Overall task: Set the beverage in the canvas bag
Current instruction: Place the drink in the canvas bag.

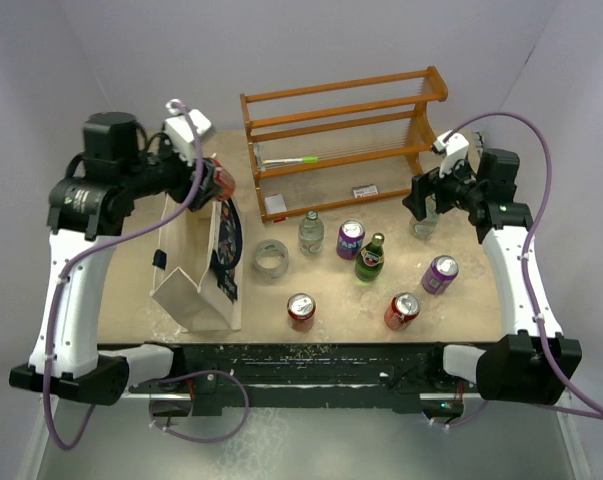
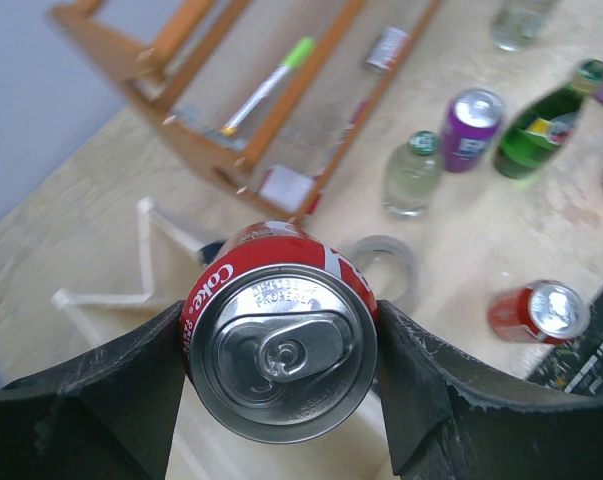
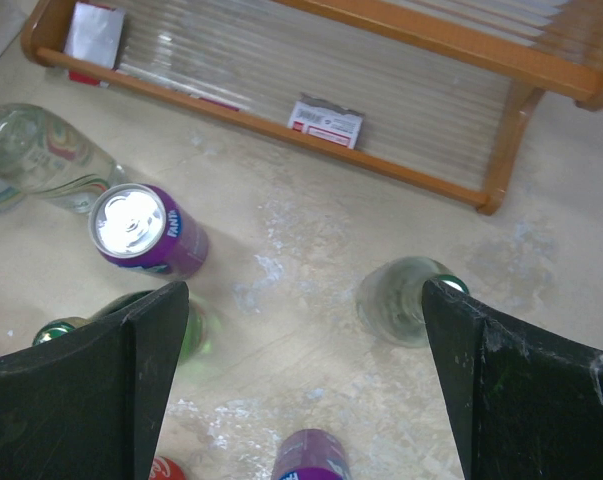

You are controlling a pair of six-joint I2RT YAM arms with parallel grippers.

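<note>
My left gripper (image 1: 211,180) is shut on a red Coke can (image 1: 224,186) and holds it above the far end of the open cream canvas bag (image 1: 186,285), which stands at the left of the table. In the left wrist view the can (image 2: 281,335) sits top-up between the black fingers (image 2: 101,390), with the bag's pale rim (image 2: 101,298) to its left. My right gripper (image 1: 421,203) is open and empty at the right. It hovers over a clear bottle (image 3: 401,300) that stands just inside its right finger (image 3: 531,400).
An orange-brown wooden rack (image 1: 341,130) stands at the back. In front of it are a tape roll (image 1: 271,260), a clear bottle (image 1: 310,232), a green bottle (image 1: 371,258), two purple cans (image 1: 350,238) (image 1: 440,273) and two red cans (image 1: 301,310) (image 1: 402,310).
</note>
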